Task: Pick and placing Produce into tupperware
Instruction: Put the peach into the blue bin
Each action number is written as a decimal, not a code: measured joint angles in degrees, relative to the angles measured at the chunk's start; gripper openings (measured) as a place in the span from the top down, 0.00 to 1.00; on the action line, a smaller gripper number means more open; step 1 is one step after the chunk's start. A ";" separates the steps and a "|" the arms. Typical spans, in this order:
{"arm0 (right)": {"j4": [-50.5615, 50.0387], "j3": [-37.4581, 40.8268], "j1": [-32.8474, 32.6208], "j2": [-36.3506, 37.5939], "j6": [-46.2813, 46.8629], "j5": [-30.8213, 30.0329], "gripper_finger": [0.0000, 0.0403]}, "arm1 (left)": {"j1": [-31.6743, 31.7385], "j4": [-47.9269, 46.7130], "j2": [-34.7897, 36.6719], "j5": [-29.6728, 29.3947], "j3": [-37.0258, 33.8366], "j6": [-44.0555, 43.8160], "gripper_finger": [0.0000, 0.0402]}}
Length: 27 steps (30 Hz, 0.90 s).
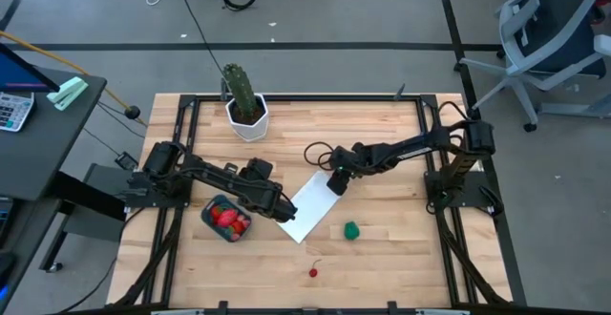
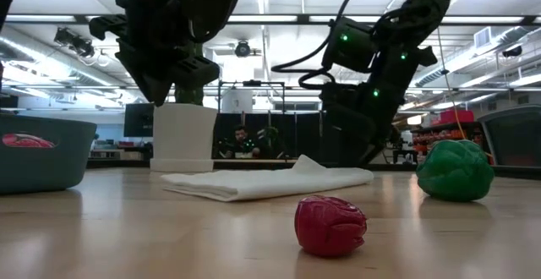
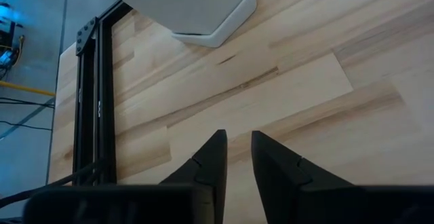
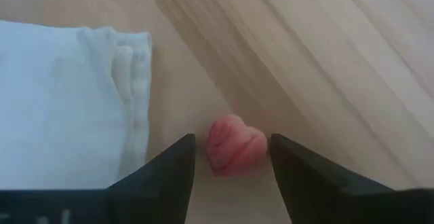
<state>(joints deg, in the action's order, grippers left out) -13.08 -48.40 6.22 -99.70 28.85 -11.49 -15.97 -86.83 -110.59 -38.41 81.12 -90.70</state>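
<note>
The right gripper (image 4: 229, 157) hangs low beside the folded white cloth (image 4: 64, 102), jaws apart around a pink heart-shaped toy fruit (image 4: 234, 146) lying on the table, apparently lined up to grasp it. The left gripper (image 3: 237, 157), fingers nearly together and empty, waits near the teal tub (image 1: 221, 221), which already holds red pieces.

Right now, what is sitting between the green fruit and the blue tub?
The folded white cloth lies between the green piece and the teal tub, seen in the high view.
</note>
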 joint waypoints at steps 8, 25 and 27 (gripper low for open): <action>0.04 0.12 -0.73 0.81 -2.12 -0.62 0.64 | 0.00 0.00 0.00 -0.65 0.02 0.04 0.80; 40.31 -0.55 -12.05 6.93 -13.09 5.19 0.83 | 0.30 -3.18 5.35 -32.31 2.76 -2.92 0.89; 41.05 -2.48 -14.01 3.50 -12.13 6.32 0.82 | 1.08 -3.16 8.12 -35.39 5.38 0.21 0.89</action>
<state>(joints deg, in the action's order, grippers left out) 27.97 -50.88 -7.79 -96.20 16.73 -5.17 -14.88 -89.99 -102.46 -73.81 86.51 -90.48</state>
